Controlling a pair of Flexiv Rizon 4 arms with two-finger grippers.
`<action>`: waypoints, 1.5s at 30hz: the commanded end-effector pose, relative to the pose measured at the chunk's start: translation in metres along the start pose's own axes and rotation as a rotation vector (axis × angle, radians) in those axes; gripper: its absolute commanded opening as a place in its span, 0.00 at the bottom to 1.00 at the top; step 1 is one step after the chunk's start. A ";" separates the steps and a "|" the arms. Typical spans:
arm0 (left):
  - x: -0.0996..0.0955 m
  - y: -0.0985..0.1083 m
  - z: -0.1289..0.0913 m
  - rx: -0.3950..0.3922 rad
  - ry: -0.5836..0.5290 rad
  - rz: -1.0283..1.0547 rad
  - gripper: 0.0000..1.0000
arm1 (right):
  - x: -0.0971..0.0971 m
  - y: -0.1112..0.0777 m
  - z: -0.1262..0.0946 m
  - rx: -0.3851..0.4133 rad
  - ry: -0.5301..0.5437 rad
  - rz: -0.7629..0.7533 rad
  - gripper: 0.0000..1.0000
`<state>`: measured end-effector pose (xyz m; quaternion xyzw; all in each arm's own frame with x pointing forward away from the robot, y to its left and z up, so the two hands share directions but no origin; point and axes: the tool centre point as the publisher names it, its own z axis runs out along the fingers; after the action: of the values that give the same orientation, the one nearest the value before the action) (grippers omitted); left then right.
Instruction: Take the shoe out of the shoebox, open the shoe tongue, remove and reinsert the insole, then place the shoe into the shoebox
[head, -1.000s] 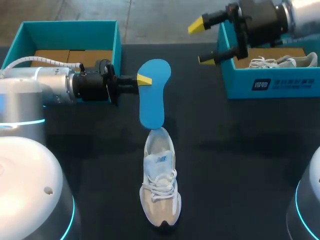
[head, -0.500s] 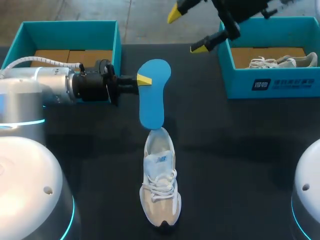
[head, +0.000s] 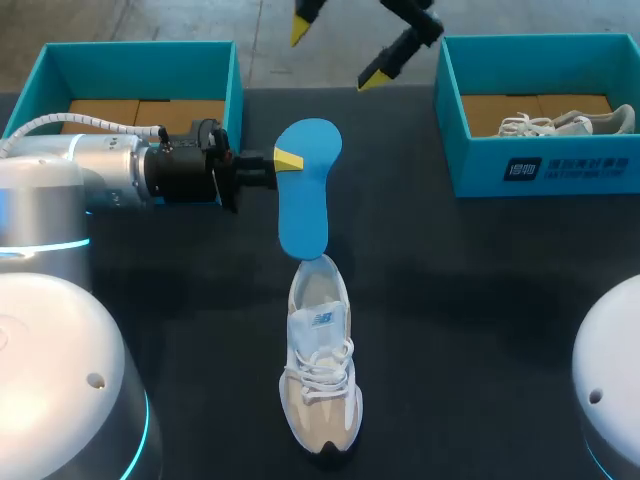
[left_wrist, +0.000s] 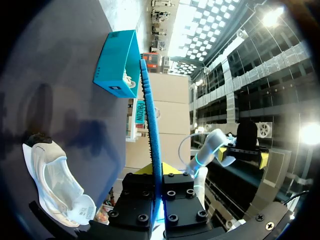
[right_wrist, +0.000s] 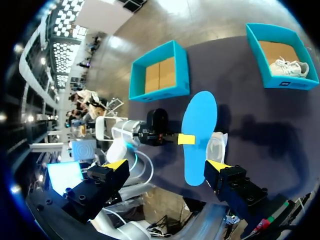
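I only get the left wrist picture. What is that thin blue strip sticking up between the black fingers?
Observer: It's the insole, edge-on to you. From above it is a flat blue foot shape, held in the left gripper.
Visitor: And the other arm, is it holding something?
Observer: No. The right gripper is over the far edge of the table, fingers wide open and empty.
Visitor: I see one blue box. Any more?
Observer: Yes, a left box beside the left arm; only its brown bottom shows inside.
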<state>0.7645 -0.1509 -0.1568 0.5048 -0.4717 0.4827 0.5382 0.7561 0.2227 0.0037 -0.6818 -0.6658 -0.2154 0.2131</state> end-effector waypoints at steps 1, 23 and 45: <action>0.000 0.001 0.000 0.001 -0.003 0.000 0.00 | 0.012 -0.003 0.009 -0.003 -0.360 0.011 1.00; 0.000 0.001 0.000 0.001 -0.003 0.000 0.00 | 0.046 -0.027 0.055 -0.034 -0.532 -0.003 1.00; 0.000 0.001 0.000 0.001 -0.003 0.000 0.00 | 0.048 -0.041 0.052 -0.117 -0.423 -0.014 1.00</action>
<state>0.7643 -0.1508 -0.1567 0.5049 -0.4716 0.4828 0.5381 0.7225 0.3079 -0.0106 -0.7218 -0.6899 -0.0548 -0.0062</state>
